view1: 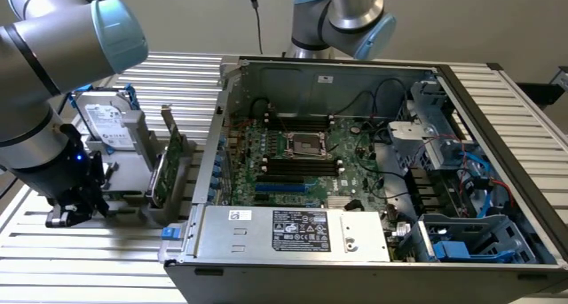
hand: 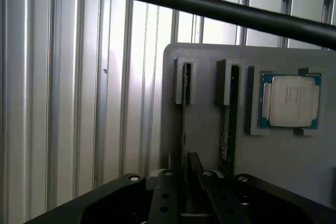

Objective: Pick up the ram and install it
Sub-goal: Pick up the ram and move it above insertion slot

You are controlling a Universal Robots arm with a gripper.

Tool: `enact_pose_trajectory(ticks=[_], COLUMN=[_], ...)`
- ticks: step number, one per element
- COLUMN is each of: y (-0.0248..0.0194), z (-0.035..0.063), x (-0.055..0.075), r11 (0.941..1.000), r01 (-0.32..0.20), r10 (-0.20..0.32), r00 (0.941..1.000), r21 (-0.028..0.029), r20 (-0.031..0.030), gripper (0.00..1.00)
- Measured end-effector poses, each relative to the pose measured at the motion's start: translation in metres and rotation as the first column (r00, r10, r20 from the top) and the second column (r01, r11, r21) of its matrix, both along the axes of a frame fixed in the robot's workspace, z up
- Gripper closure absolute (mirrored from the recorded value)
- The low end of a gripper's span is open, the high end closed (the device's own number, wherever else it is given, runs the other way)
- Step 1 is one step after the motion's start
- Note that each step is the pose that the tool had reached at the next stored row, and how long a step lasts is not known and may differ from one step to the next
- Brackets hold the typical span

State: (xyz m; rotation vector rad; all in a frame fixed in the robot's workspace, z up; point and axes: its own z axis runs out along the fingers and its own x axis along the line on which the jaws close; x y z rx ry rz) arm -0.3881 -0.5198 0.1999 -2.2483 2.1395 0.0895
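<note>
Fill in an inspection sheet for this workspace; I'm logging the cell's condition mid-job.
surface: slatted metal table
job's things: one ram stick on edge in the grey holder, in line with the gripper; second stick in the next slot; open computer case with motherboard
clutter: processor chip, hard drive, expansion card
grippers: gripper low over the holder
cables: black cable near the wrist; blue cables inside the case
surroundings: second arm behind the case
</note>
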Motion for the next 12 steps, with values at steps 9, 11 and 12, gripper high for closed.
enact_pose_trajectory(ticks=[9,11,12], y=[0.0000,0.0000,0.0000], z=[-0.0001,0.0000,-0.0001], x=[0.0000,0.0000,0.0000], r11=[1.0000,1.0000,1.0000], r01=[0.000,0.000,0.000], r10=[0.000,0.000,0.000], r00=[1.0000,1.0000,1.0000], r21=[0.0000,0.0000,0.0000], r20=[-0.0006,-0.0007,-0.0007], gripper=[0.87,0.87,0.87])
